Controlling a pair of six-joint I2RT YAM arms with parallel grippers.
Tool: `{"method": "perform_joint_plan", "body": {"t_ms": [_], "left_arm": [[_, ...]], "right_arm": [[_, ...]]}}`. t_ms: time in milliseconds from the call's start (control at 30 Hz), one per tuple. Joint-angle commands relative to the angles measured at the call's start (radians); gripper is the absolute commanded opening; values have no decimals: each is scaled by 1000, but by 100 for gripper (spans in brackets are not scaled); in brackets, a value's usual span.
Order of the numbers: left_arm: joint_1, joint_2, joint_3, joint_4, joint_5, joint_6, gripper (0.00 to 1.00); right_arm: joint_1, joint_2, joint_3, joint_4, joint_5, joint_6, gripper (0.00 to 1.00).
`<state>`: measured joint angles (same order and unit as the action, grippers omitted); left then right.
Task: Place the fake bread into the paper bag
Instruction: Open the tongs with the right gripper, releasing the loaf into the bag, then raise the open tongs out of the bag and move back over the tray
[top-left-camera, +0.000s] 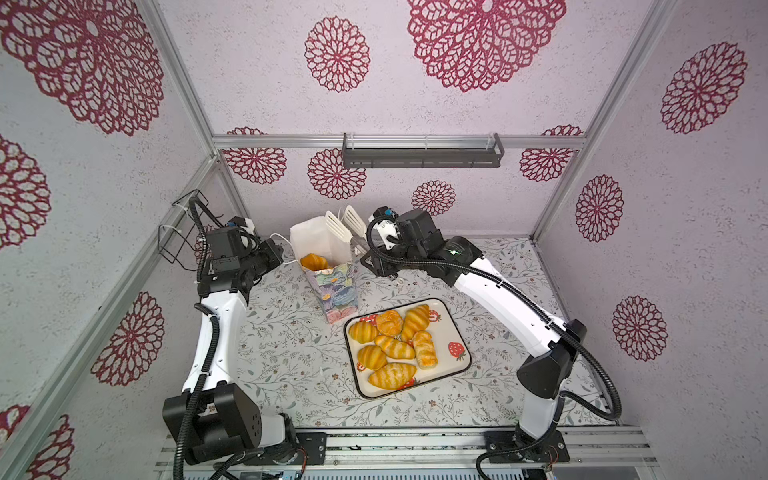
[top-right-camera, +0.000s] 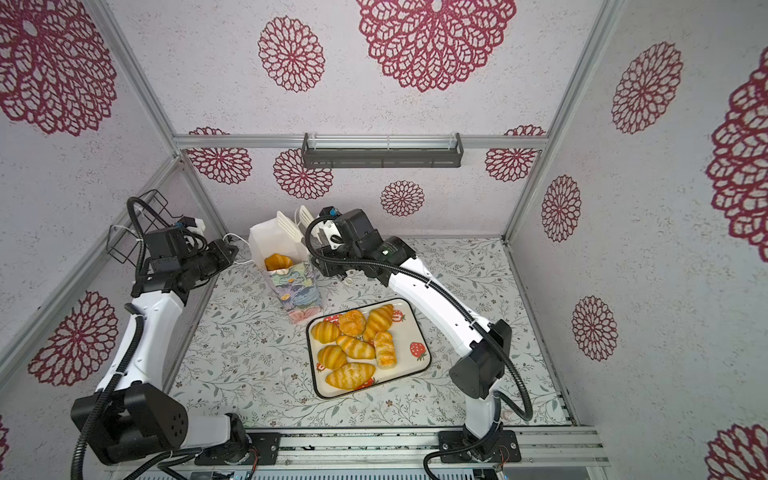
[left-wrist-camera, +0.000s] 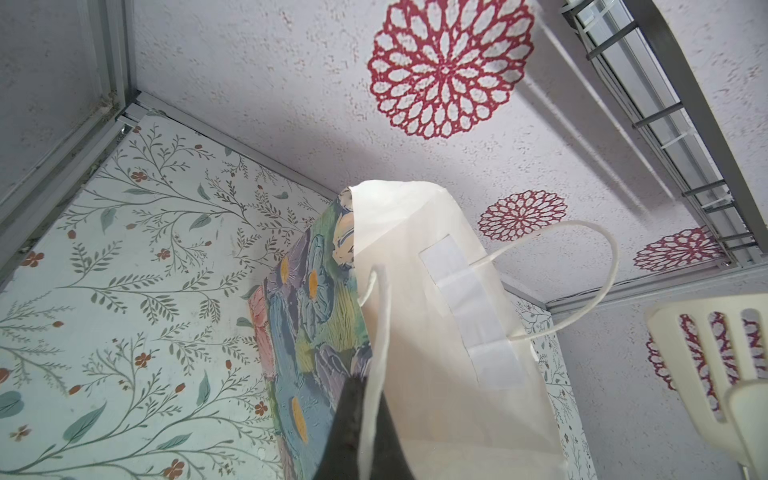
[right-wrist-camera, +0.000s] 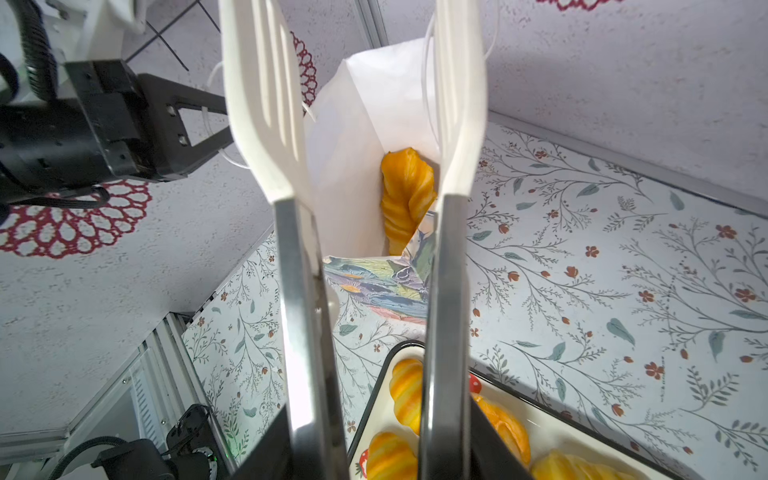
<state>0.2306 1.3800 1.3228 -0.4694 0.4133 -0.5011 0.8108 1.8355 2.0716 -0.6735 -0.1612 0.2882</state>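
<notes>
Right wrist view: braided loaf (right-wrist-camera: 405, 195) upright inside paper bag (right-wrist-camera: 353, 166)

I see glossy, smooth fake bread (top-left-camera: 393, 349) on a shiny glazed tray (top-left-camera: 451, 328), lower centre. The paper bag (left-wrist-camera: 415, 332) is matt white inside. My tongs (right-wrist-camera: 446, 291) are brushed metal with plastic tips.

The paper bag (top-left-camera: 336, 291) shows pastel blue-pink flowers outside, white inside; beside it, golden-orange striped bread (top-left-camera: 388, 324) on a white strawberry-printed tray (top-left-camera: 446, 332); tongs (top-left-camera: 334, 226) white-tipped; tablecloth (top-left-camera: 291, 353) pale, leafy-sprigged.
</notes>
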Motion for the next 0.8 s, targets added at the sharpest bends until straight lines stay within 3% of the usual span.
{"method": "perform_joint_plan", "body": {"t_ms": [0,767], "left_arm": [[-7,-29,-14,12,4,10,0],[-7,-35,-13,17,10,1,0]], "right_arm": [[5,-100,8,27,52,-20,46],[-44,-340,-243,36,166,8,43]]}}
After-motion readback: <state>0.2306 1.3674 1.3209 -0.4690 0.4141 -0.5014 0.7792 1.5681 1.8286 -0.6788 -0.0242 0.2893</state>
